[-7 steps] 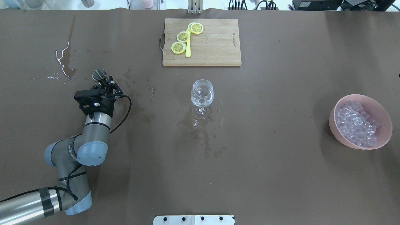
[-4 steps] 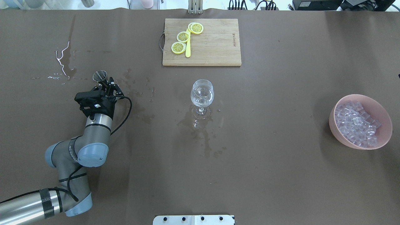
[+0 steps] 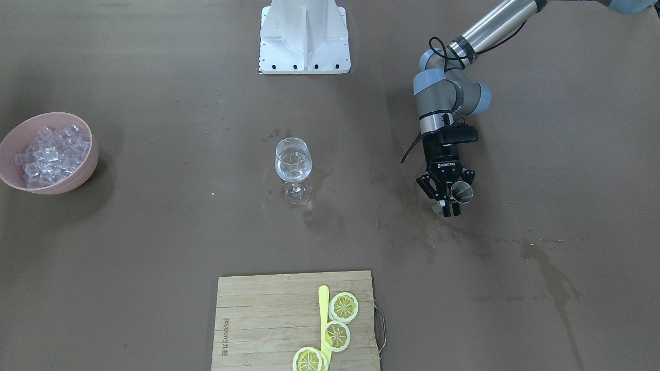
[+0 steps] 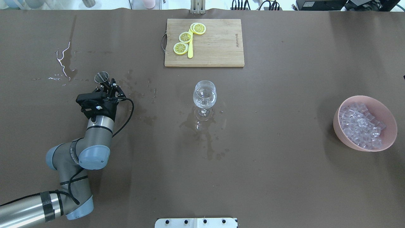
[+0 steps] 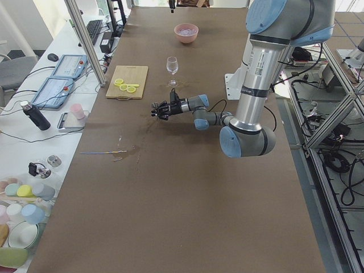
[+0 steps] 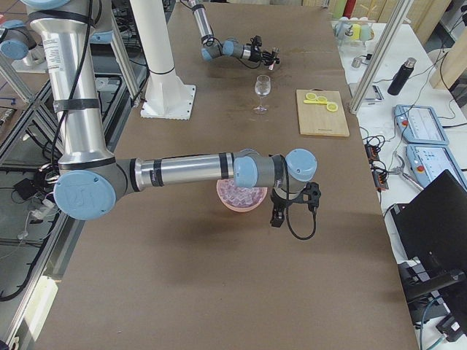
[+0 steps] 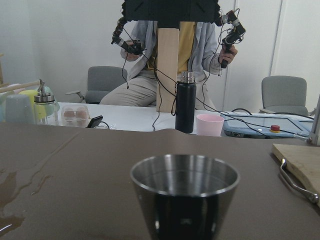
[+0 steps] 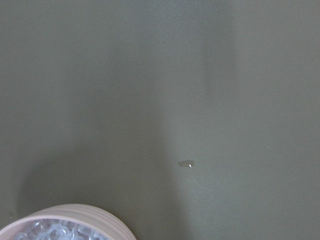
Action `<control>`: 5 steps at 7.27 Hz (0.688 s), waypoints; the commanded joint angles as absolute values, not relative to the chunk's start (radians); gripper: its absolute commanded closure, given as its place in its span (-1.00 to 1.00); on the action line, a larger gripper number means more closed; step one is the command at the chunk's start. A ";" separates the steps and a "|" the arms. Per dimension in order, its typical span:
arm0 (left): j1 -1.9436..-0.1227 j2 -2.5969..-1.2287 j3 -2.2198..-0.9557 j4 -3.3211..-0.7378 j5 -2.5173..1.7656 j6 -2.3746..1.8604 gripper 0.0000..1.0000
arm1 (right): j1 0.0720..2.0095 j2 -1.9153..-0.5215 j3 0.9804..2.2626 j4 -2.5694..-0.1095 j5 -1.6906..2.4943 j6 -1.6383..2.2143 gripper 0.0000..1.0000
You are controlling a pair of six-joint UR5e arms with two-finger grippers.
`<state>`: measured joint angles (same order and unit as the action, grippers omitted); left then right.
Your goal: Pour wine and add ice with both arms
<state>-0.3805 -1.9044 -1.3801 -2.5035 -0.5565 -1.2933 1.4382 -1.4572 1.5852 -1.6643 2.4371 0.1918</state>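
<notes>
My left gripper point(image 4: 110, 88) lies level, low over the table's left part, and looks shut on a small steel cup point(image 4: 102, 77). That cup point(image 7: 184, 197) stands upright and shows at the bottom middle of the left wrist view; I see no liquid in it. A stemmed glass point(image 4: 204, 95) stands mid-table with a little clear wine point(image 3: 293, 167) in its bowl. The ice point(image 4: 360, 126) is heaped in a pink bowl point(image 4: 336, 122) at the right. My right gripper point(image 6: 278, 217) hangs just beside that bowl; it is open. The right wrist view shows only the bowl's rim point(image 8: 70, 212), some ice and bare table.
A wooden board point(image 4: 218, 44) with lemon slices point(image 4: 185, 37) lies at the far edge. Dark wet stains point(image 4: 204, 134) spread around the glass and near the cup. A person point(image 7: 175, 55), a black bottle point(image 7: 185, 102) and desk items sit beyond the table.
My left gripper has drawn back slightly toward the robot, and the steel cup has shifted a little with it. Glass and bowl have not moved.
</notes>
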 commanded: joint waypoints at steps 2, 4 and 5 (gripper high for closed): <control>-0.380 -1.904 -1.381 -2.499 -0.555 -1.293 -0.08 | 1.436 -1.456 1.583 -1.664 2.436 0.192 -1.00; -0.380 -1.902 -1.381 -2.497 -0.555 -1.293 -0.16 | 1.434 -1.456 1.583 -1.664 2.436 0.192 -1.00; -0.380 -1.902 -1.381 -2.485 -0.555 -1.292 -0.73 | 1.434 -1.457 1.583 -1.663 2.436 0.192 -1.00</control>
<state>-0.3804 -1.9027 -1.3805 -2.4950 -0.5553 -1.2928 1.4347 -1.4561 1.5831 -1.6637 2.4360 0.1917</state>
